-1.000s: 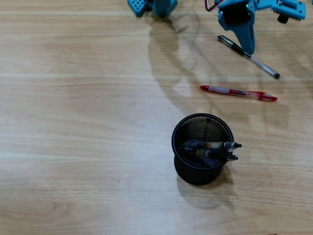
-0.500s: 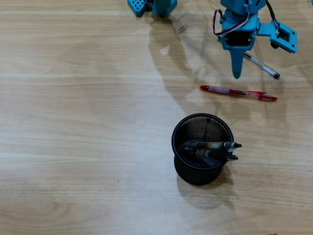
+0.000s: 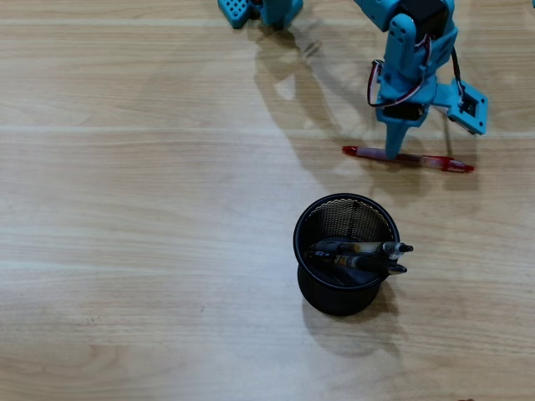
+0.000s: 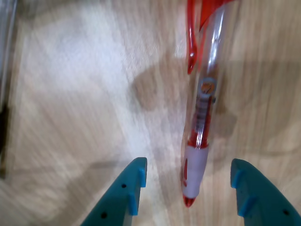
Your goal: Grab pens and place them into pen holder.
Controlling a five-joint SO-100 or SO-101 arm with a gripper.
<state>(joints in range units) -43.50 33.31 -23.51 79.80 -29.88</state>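
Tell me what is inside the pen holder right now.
Overhead, the pen holder holds two dark pens, leaning with their ends over its right rim. The mesh floor beneath them is mostly covered, so anything smaller there cannot be seen.

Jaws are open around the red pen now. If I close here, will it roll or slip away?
The red pen is slim and round-bodied, lying flat on smooth wood, so a nudge from one finger could roll it. Its clip may limit that. The gripper straddles the pale grip sleeve near the tip, probably less slippery than the glossy barrel, though holding off-centre may let it droop.
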